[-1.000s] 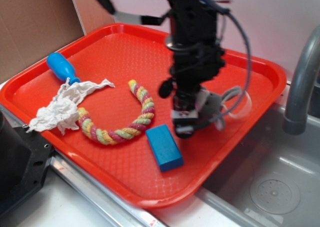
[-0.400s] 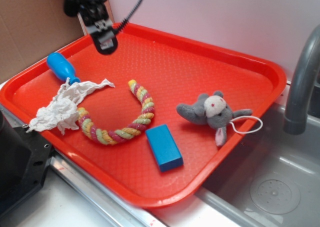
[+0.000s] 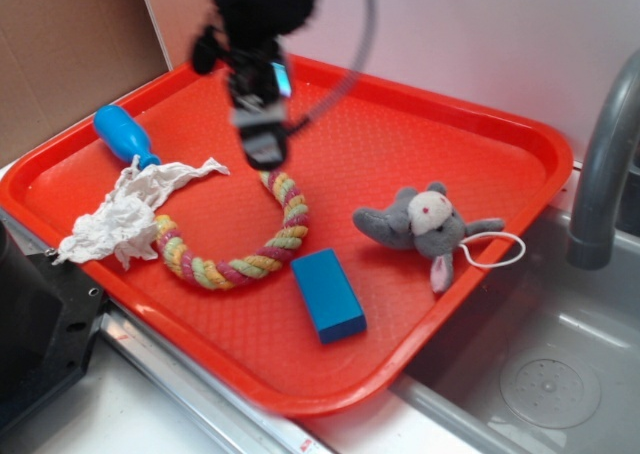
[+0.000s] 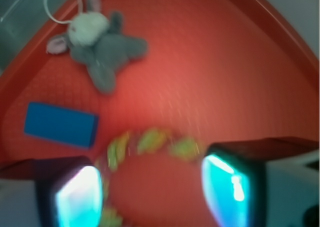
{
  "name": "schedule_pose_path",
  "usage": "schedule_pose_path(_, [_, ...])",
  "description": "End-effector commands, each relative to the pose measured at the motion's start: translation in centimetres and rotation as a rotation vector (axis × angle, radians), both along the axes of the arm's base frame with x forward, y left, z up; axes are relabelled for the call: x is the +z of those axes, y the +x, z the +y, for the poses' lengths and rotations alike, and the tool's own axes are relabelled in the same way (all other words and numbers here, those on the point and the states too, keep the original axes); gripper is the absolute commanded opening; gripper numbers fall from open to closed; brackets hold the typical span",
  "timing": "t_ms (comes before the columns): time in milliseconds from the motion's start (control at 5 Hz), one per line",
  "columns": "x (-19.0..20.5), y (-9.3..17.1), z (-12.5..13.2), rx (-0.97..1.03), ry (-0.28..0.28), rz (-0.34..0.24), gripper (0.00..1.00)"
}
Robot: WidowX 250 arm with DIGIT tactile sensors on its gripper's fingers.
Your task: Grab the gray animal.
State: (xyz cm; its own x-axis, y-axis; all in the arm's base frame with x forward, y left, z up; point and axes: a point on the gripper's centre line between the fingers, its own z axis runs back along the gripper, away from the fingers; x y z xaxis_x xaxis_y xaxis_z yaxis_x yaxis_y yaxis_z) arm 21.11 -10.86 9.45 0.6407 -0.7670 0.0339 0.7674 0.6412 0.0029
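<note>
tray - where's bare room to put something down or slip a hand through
Free: the tray's far right stretch behind the gray animal, and the near corner in front of the blue block. Crowded: the left side, where white rag, braided rope and blue handle cluster under the gripper.

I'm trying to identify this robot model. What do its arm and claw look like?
The arm is black and motion-blurred in the exterior view, with a dark cable curving off it. The claw is dark with a paler plate at its tip. In the wrist view its two fingers are dark blocks whose inner pads glare bright cyan-white. No markings are legible.
</note>
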Motion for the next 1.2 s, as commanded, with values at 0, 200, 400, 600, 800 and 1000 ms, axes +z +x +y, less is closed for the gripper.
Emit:
schedule_pose_path(0, [-3.2,0.2,-3.2,-0.117,-0.003,-0.032,1.0])
schedule_pose_path(200, [-5.1,1.4,-3.8,-0.11,0.008,-0.096,1.0])
schedule_pose_path(400, [-5.4,2.0,-5.2,-0.192,-0.08,-0.112,1.0])
schedule_pose_path(600, [-5.1,1.7,-6.0,-0.271,-0.151,-0.079,1.0])
schedule_pose_path(800, [-4.9,1.1,-6.3,-0.331,-0.159,-0.039,1.0])
schedule_pose_path(1000, [-4.7,1.3,-6.5,-0.328,-0.128,-0.067,1.0])
